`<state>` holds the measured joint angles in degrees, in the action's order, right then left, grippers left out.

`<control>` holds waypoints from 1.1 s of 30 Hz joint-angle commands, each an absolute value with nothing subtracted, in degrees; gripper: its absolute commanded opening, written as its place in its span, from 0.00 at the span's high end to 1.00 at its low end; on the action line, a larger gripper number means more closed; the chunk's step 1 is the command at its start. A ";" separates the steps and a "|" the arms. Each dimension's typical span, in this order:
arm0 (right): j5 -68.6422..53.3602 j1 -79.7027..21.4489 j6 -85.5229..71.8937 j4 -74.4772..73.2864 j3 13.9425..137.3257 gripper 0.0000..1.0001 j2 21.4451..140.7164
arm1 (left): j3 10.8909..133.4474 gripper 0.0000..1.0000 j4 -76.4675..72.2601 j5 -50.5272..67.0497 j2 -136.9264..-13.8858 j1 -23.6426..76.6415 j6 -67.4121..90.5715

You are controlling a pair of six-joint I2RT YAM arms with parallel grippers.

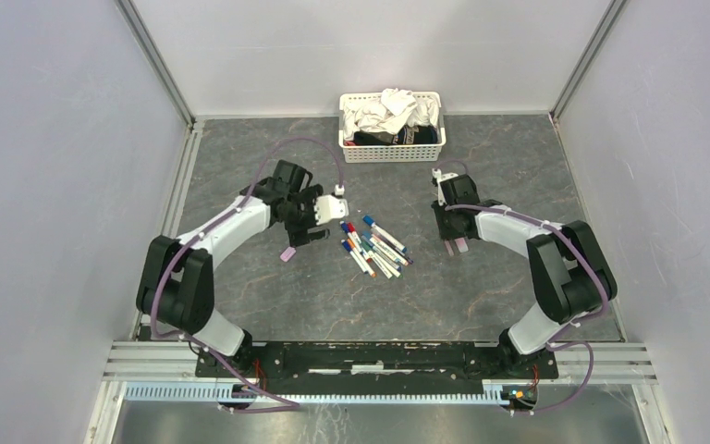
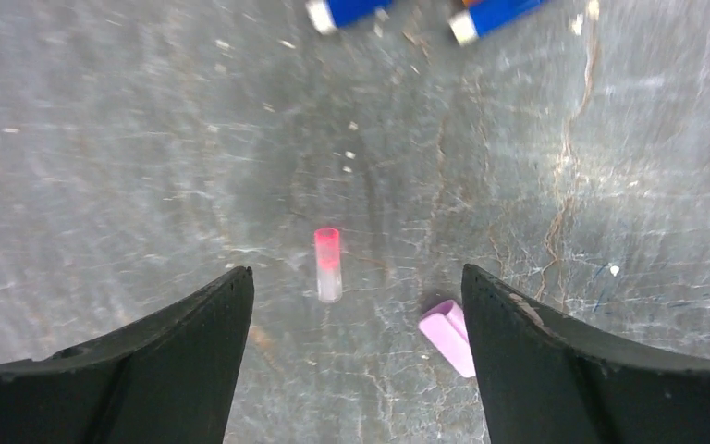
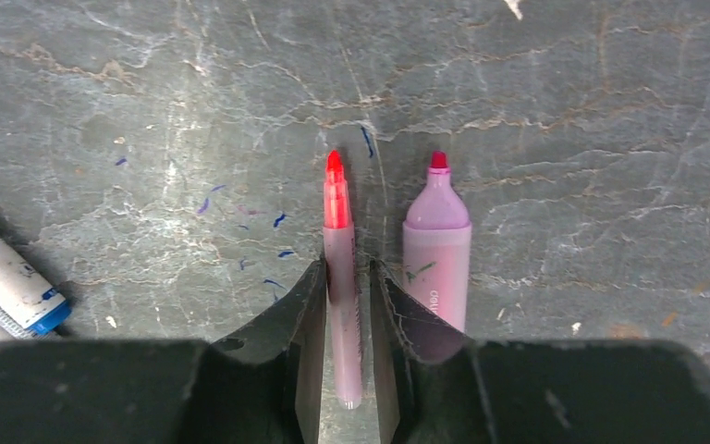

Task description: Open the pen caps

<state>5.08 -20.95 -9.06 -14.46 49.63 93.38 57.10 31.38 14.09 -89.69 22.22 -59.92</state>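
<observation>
Caps, two: red cap [image 2: 327, 264], pink cap [image 2: 448, 338], under splayed left gripper [image 2: 355, 272]; right gripper [image 3: 347, 265] opens around slim pen [image 3: 337, 208], thick pen [image 3: 436, 240] at 3 o'clock reads "deli"

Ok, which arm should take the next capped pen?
Left, probably: the left tool is open and empty, with blue-ended white pens just ahead; the right tool is opening around a slim pink uncapped pen.

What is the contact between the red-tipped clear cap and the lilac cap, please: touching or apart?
Apart. The left wrist view shows bare table between the red-tipped clear cap and the lilac cap.
</observation>
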 commanded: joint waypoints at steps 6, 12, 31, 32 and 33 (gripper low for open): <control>11.73 -20.21 -8.50 -16.47 49.37 0.69 90.20 | 71.89 0.00 43.98 24.28 -82.11 21.70 -49.70; 9.98 -20.62 -8.81 -16.43 50.97 0.67 87.07 | 77.24 0.00 46.95 23.87 -79.10 21.64 -45.88; -4.86 -36.60 -1.06 -13.71 65.69 0.55 101.92 | 76.69 0.00 47.63 22.73 -76.53 18.39 -39.36; -4.93 -36.69 -1.06 -13.62 65.73 0.55 102.62 | 76.61 0.00 47.64 22.78 -76.98 17.84 -39.18; -4.86 -36.73 -0.97 -13.53 65.68 0.56 103.19 | 76.48 0.00 47.64 22.73 -77.36 17.39 -38.94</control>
<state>-3.09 -36.88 -2.39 -14.39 63.88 100.99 77.08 47.66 21.58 -76.07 19.20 -42.15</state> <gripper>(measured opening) 0.450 0.996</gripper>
